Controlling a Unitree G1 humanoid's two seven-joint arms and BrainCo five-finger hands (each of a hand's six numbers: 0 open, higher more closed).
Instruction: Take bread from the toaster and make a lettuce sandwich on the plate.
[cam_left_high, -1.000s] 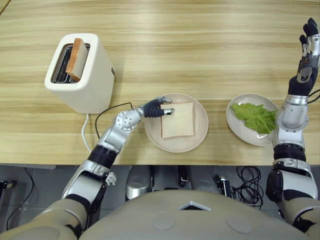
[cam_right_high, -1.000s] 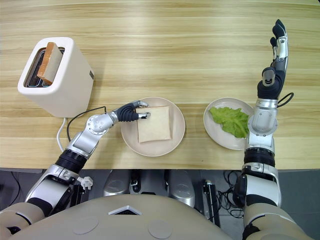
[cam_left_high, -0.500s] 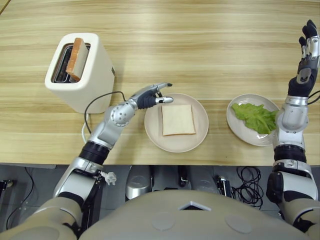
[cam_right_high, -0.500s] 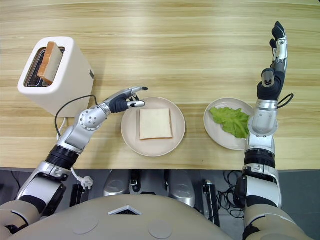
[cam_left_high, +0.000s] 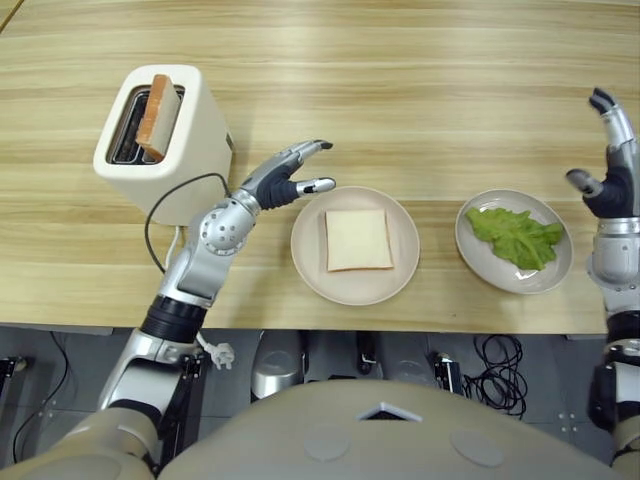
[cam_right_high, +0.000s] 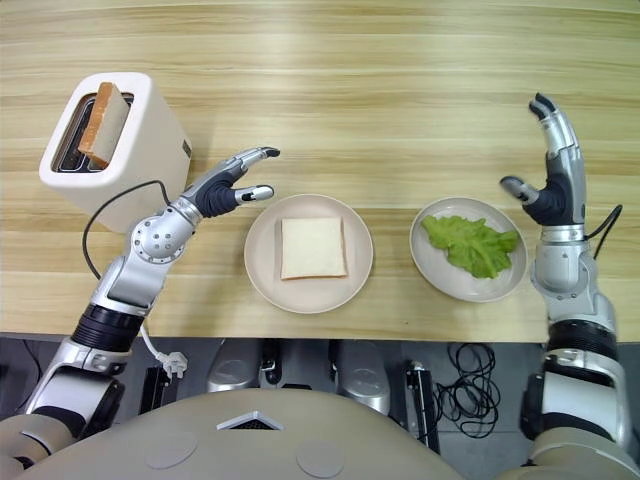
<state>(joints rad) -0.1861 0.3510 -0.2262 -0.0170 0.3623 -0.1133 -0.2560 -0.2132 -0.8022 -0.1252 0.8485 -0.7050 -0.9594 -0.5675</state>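
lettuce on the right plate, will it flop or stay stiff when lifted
The lettuce looks thin and ruffled, so it will probably droop and feel very light. Its crinkled edges could tear under a hard pinch.

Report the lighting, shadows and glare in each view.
Left eye view: light is even and soft, the toaster throws only a faint shadow at its base on the table, and there is no glare on the bread plate. Right eye view: same soft light, with a thin shadow along the near rim of the lettuce plate.
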